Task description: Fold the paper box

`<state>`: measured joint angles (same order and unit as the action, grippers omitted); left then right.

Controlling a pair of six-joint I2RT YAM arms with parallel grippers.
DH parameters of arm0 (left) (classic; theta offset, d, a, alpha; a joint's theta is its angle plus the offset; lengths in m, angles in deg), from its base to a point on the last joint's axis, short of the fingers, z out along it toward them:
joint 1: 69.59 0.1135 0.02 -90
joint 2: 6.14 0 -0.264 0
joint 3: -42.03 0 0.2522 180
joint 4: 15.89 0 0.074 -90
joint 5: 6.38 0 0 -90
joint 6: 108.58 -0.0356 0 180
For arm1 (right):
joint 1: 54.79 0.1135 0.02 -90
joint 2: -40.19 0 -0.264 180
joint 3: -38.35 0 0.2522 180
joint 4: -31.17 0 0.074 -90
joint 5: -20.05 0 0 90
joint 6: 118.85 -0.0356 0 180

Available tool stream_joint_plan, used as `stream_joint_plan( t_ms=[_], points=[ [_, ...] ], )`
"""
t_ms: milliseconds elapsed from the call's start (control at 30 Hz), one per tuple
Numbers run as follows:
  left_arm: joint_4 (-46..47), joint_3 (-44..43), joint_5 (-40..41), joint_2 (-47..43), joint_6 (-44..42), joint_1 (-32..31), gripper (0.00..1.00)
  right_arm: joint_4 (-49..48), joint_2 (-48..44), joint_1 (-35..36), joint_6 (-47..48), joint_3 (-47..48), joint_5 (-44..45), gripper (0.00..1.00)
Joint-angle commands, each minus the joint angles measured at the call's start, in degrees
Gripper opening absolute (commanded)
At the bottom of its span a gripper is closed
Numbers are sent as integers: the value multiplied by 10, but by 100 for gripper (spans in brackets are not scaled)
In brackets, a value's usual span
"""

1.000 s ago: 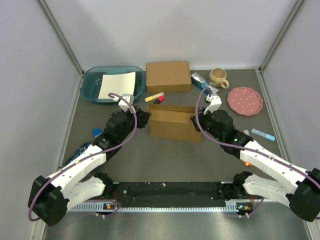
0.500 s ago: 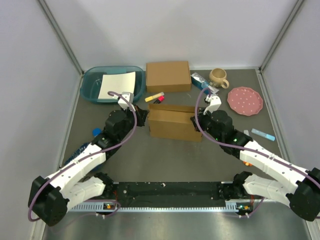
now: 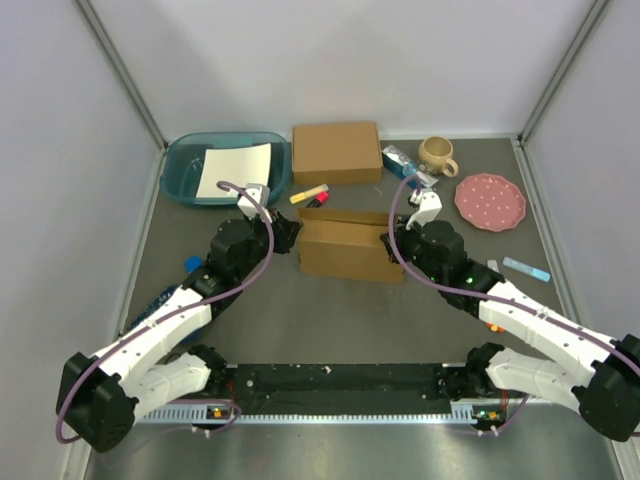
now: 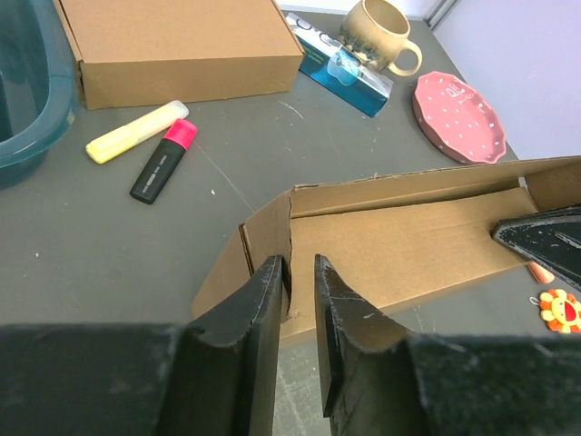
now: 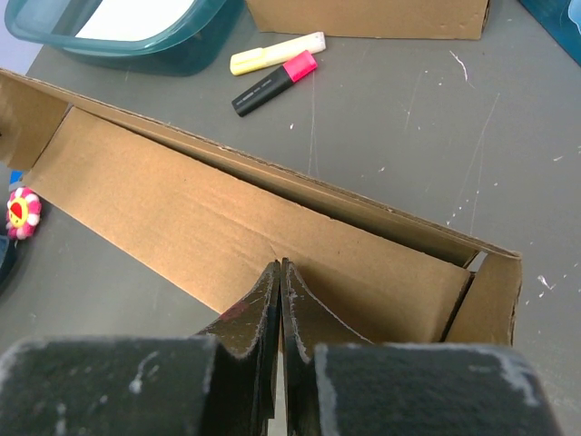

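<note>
The desk [image 3: 330,320] is carrying the paper box [image 3: 350,250] at the centre of the top view, half formed with its walls standing up. The left end effector [image 4: 298,277] is straddling the box's left end wall, fingers narrowly apart. The right end effector [image 5: 280,272] is pressing its closed-together tips against the box's inner panel.

The scuffed dark grey bench [image 3: 330,320] carries a half-folded brown cardboard paper box [image 3: 350,250] at centre. Far behind lie a closed brown cardboard box [image 3: 336,152], a yellow highlighter [image 3: 308,192] and a teal plastic basin [image 3: 183,172] at left. A beige mug [image 3: 437,154] and a pink dotted plate [image 3: 490,201] sit at right.
</note>
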<state>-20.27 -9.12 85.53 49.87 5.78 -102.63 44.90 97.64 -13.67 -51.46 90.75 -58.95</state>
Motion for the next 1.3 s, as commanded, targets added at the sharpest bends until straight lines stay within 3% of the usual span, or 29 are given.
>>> stream_joint_plan(
  t_ms=[0, 233, 533, 667, 833, 933, 1100, 1267],
  points=[
    [5, -26, -52, 1, 6, -4, 25, 62, 18, 12, -1, -13, -4, 0],
    [-2, -23, -41, 4, -4, -3, 0, 64, 18, 12, 1, -11, -3, 0],
    [-22, -38, -29, 2, -12, -4, 1, 64, 19, 13, 0, -13, -3, 0],
    [-31, -37, -24, 4, -23, -4, 22, 64, 18, 15, 0, -14, 0, 0],
    [-34, -35, -30, 8, -25, -4, 28, 64, 17, 16, -2, -15, 0, 0],
    [-34, -35, -29, 9, -27, -4, 23, 64, 16, 17, -2, -15, 2, 0],
    [-34, -33, -24, 10, -41, -4, 1, 64, 16, 17, -2, -16, 1, 0],
    [-38, -27, 7, 8, -57, -4, 0, 64, 16, 17, -2, -16, 1, 0]
  ],
)
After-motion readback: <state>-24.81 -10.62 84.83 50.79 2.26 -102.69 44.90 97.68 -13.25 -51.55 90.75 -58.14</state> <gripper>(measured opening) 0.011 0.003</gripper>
